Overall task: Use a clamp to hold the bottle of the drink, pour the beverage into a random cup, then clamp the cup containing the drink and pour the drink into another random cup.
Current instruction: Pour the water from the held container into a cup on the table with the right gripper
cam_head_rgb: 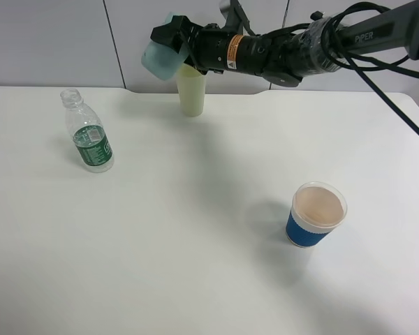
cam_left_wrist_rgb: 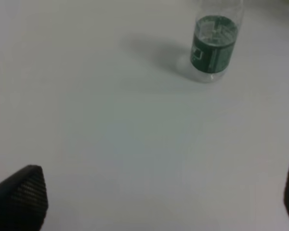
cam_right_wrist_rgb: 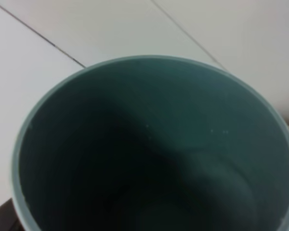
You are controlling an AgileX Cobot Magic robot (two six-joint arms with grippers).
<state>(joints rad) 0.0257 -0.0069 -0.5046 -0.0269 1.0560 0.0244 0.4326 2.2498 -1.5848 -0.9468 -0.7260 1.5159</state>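
We see a white table (cam_head_rgb: 195, 279) beneath a black right arm (cam_head_rgb: 377, 29) reaching in from the right. Its right gripper (cam_head_rgb: 170, 39) pinches a plain teal plastic tumbler (cam_head_rgb: 159, 61), held tilted just above a pale yellow-green plastic tumbler (cam_head_rgb: 191, 96) at the table's far side. A blue paper cup (cam_head_rgb: 313, 225) stands near the front. A clear uncapped plastic bottle (cam_head_rgb: 89, 139) stands upright on the left. The left gripper (cam_left_wrist_rgb: 156, 195) has its fingers (cam_left_wrist_rgb: 21, 196) spread wide, holding nothing.

White table (cam_head_rgb: 195, 279) (pale panelled wall (cam_head_rgb: 49, 42))
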